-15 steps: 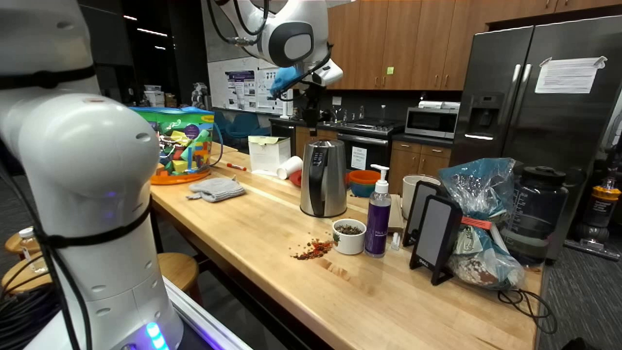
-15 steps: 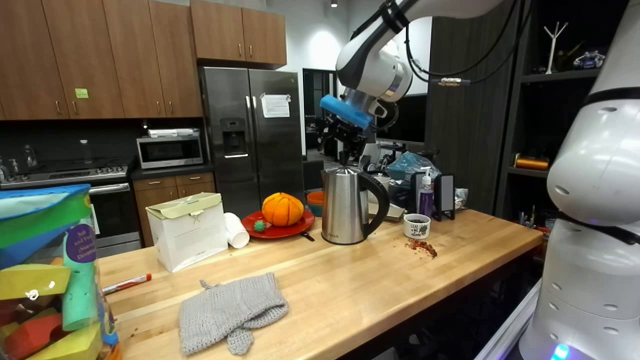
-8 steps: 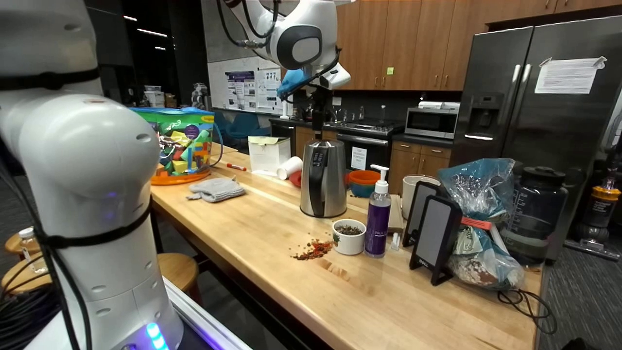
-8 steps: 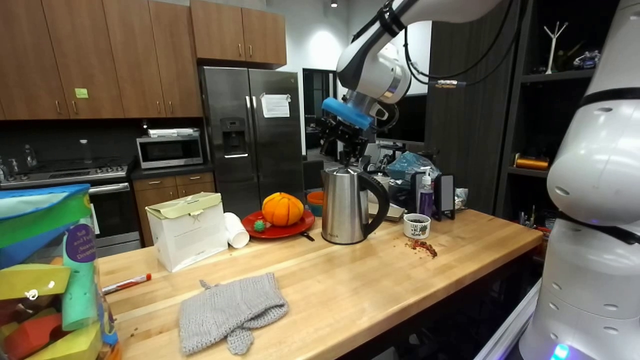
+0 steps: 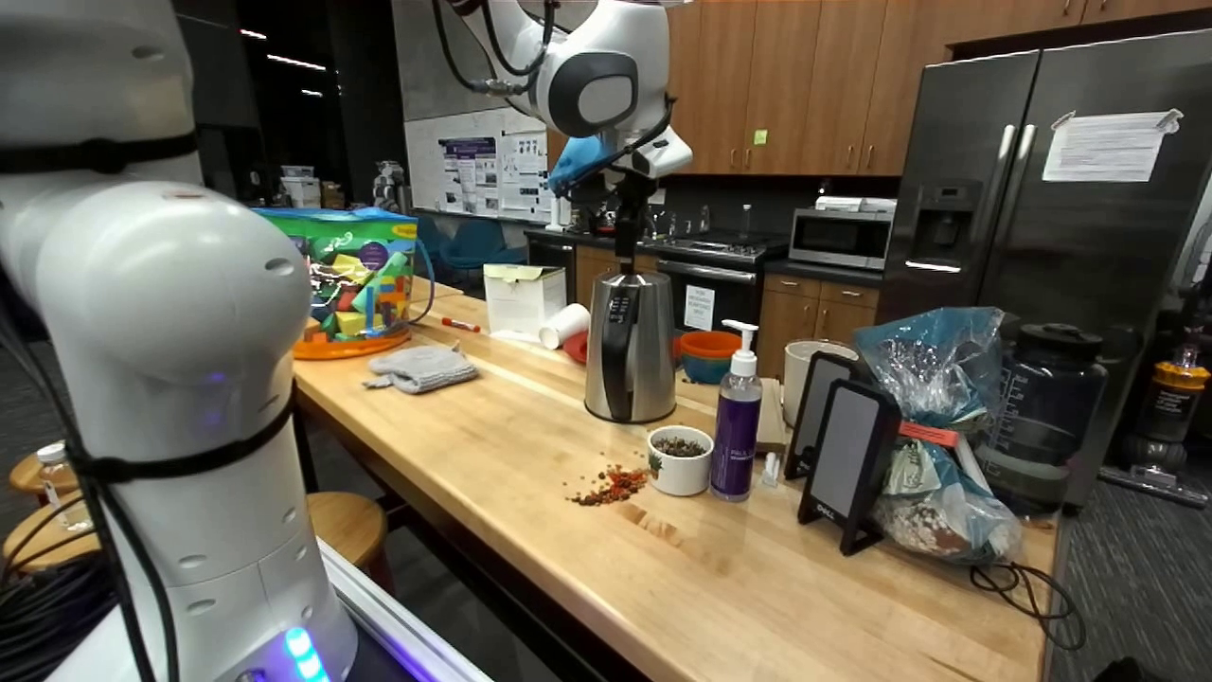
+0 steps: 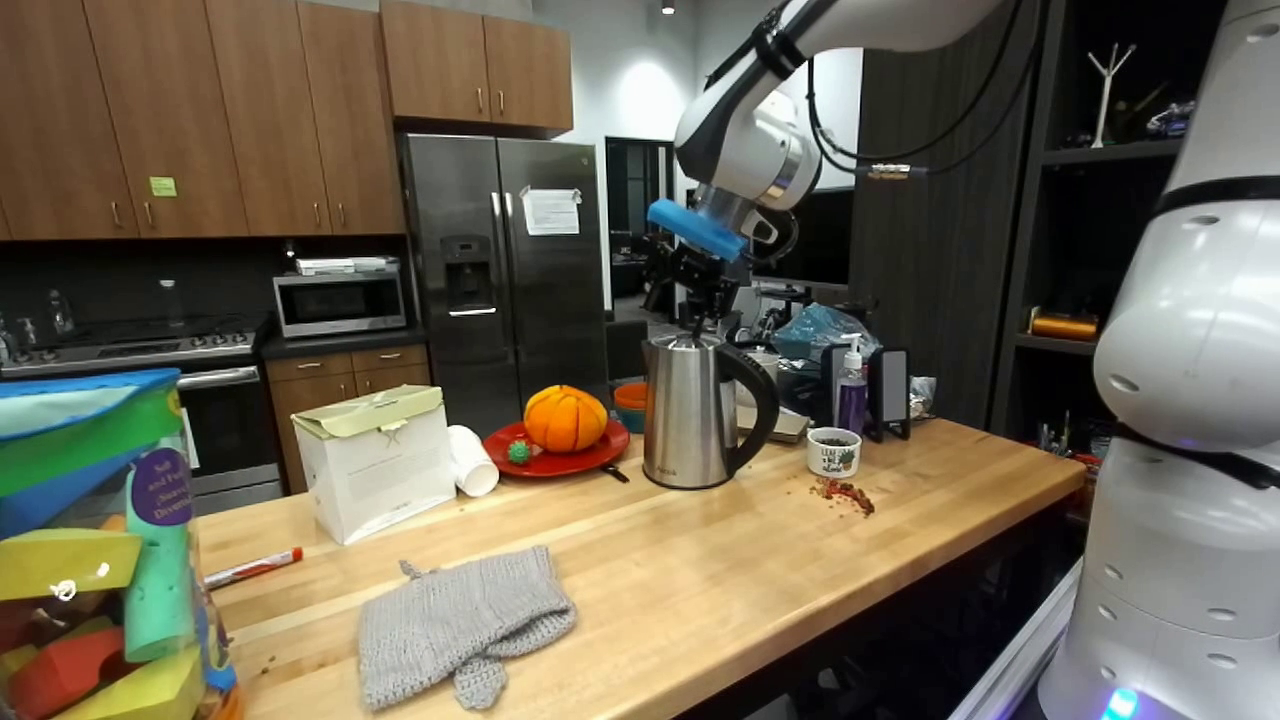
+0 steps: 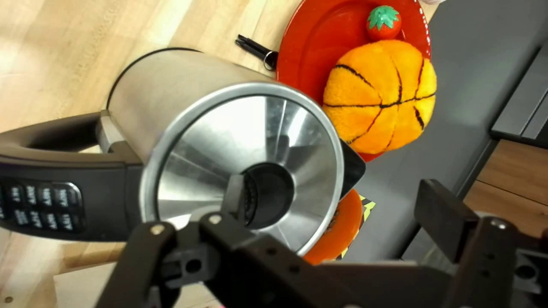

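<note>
The kettle [image 6: 685, 415] stands upright on the wooden table [image 6: 700, 585], well in from the edge by the robot; a broad stretch of tabletop separates it from the grey mitt [image 6: 460, 620], while the red plate [image 7: 306, 51] and orange bowl [image 7: 340, 231] sit near the side away from its handle [image 7: 107, 199]. The gripper [image 7: 338, 207] is at the lid [image 7: 220, 141], jaws spread wide, holding nothing: one finger [image 7: 233, 196] beside the black knob [image 7: 274, 196], the other out past the lid. Whether they touch, I cannot tell. The kettle is shiny steel, narrowing upward, with buttons [image 7: 45, 203] on its black handle.
</note>
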`<state>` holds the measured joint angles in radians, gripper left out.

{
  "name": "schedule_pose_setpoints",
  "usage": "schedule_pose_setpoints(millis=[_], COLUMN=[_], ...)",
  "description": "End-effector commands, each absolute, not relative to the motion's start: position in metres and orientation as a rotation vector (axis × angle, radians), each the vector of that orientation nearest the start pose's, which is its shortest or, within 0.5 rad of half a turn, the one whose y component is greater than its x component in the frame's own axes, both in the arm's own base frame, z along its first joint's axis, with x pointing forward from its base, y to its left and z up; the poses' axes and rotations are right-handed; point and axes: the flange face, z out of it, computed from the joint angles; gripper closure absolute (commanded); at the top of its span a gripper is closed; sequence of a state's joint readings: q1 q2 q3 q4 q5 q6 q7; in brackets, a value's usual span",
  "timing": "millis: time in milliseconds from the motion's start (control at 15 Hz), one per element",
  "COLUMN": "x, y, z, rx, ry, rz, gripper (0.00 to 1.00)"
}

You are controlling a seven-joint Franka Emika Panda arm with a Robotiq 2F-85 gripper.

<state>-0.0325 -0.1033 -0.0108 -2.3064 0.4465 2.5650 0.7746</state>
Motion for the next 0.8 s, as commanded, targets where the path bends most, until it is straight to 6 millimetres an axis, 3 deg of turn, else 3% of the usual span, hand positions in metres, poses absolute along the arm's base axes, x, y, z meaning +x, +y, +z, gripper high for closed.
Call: schedule_pose_setpoints(millis=[0, 733], x=[0.5332, 0.5383], y=[-0.0336, -0.0386], z=[0.4286, 0.4280], rx=[-2.263, -2.257], ry=[1.460, 1.472], rz=[-0.268, -0.242], gripper=[0.00, 0.00])
